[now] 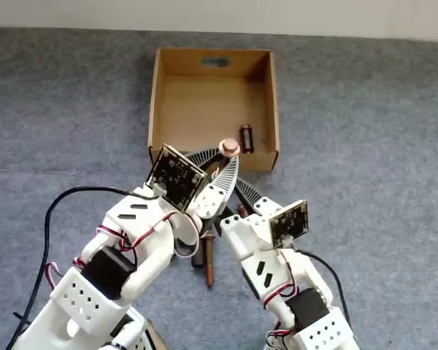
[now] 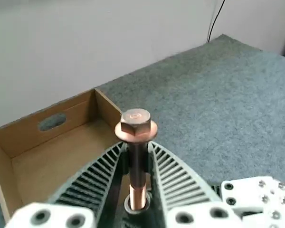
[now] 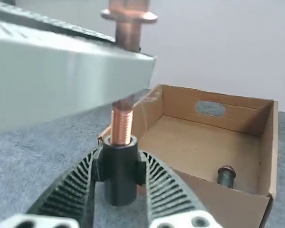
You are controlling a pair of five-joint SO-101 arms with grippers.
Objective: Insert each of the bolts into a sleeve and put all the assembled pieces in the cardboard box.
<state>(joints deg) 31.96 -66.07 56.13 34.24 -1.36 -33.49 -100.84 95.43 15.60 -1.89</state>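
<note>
Nearest, a loose bolt [image 1: 209, 261] lies on the grey counter [image 1: 379, 146] between the two arms, with a dark piece [image 1: 197, 257] just beside it, partly hidden under the left arm. Just beyond, the right gripper [image 3: 118, 159] has its fingers closed on an upright black sleeve [image 3: 118, 178]. Above it, the left gripper [image 2: 137, 146] clamps the shank of a head-up copper bolt [image 2: 136, 127] whose threaded end enters the sleeve's mouth. Farther off sits the cardboard box [image 1: 160, 95], with one assembled piece [image 1: 246, 138] lying by its near wall.
</note>
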